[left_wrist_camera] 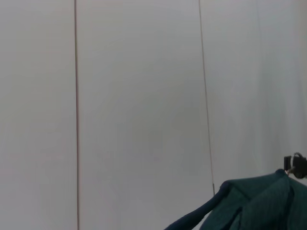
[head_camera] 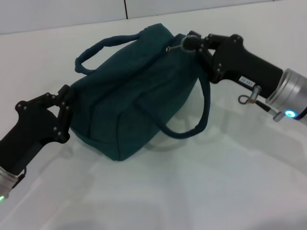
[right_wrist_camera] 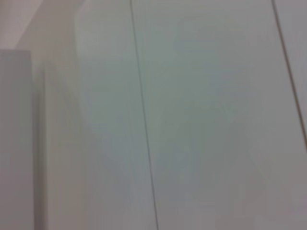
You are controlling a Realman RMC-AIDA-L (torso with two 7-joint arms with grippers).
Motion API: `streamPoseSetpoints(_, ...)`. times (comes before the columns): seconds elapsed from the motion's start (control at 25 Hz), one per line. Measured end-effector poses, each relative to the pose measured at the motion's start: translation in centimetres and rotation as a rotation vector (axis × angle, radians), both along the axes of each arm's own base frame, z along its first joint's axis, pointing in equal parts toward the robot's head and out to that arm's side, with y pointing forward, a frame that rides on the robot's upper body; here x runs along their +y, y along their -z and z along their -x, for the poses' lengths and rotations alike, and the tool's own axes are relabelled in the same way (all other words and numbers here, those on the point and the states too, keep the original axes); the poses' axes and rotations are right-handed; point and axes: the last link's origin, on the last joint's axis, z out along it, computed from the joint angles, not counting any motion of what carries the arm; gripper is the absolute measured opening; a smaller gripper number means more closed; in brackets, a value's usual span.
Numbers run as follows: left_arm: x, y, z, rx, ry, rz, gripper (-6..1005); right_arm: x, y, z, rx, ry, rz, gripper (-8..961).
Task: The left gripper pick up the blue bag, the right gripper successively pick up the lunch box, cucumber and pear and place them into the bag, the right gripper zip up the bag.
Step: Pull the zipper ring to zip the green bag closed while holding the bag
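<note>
The blue bag [head_camera: 136, 93] is held over the white table [head_camera: 216, 191], its top drawn closed and its two handles loose. My left gripper [head_camera: 64, 108] is shut on the bag's near-left end. My right gripper [head_camera: 191, 42] is at the bag's far-right top end, shut on the metal zipper pull [head_camera: 182, 46]. The left wrist view shows a corner of the bag [left_wrist_camera: 259, 201] with a handle [left_wrist_camera: 192, 218] and the zipper end [left_wrist_camera: 293, 164]. The lunch box, cucumber and pear are out of view. The right wrist view shows only wall panels.
One bag handle [head_camera: 196, 120] hangs in a loop at the right of the bag. The other handle [head_camera: 103, 48] arches at the back left. A white panelled wall [head_camera: 72, 12] stands behind the table.
</note>
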Motion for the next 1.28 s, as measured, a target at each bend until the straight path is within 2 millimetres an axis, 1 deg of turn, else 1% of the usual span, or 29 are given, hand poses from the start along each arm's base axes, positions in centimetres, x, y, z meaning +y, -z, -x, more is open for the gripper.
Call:
streamPoseSetpoints(0.28, 0.0, -0.2, 0.3, 0.018, -0.002, -0.001, 26, 0.6, -0.9, -0.2, 0.009, 0.018, -0.032, 10)
streamPoseSetpoints(0.4, 0.0, -0.3, 0.5, 0.030, -0.002, 0.000, 22, 1.1, -1.4, -0.6, 0.020, 0.056, -0.057, 10)
streamPoseSetpoints(0.68, 0.0, -0.5, 0.8, 0.048, -0.006, -0.006, 13, 2.0, -1.9, -1.3, 0.049, 0.138, -0.042, 10)
streamPoseSetpoints(0.8, 0.2, -0.5, 0.7, 0.045, 0.000, -0.004, 9, 2.1, -1.9, -1.3, 0.048, 0.139, -0.039, 9)
streamPoseSetpoints(0.96, 0.0, -0.8, -0.4, -0.035, 0.033, 0.005, -1, 2.2, -1.7, -0.8, 0.049, 0.123, -0.029, 9)
streamPoseSetpoints(1.08, 0.1, -1.3, -1.6, -0.116, 0.085, 0.028, 41, 2.1, -1.6, -0.6, 0.053, 0.115, -0.014, 9)
streamPoseSetpoints(1.2, 1.0, -1.9, -2.9, -0.194, 0.117, 0.092, 84, 2.1, -1.5, -0.5, 0.057, 0.111, -0.007, 9)
streamPoseSetpoints(1.28, 2.0, -2.2, -3.8, -0.234, 0.131, 0.163, 112, 2.1, -1.4, -0.4, 0.058, 0.109, -0.006, 9)
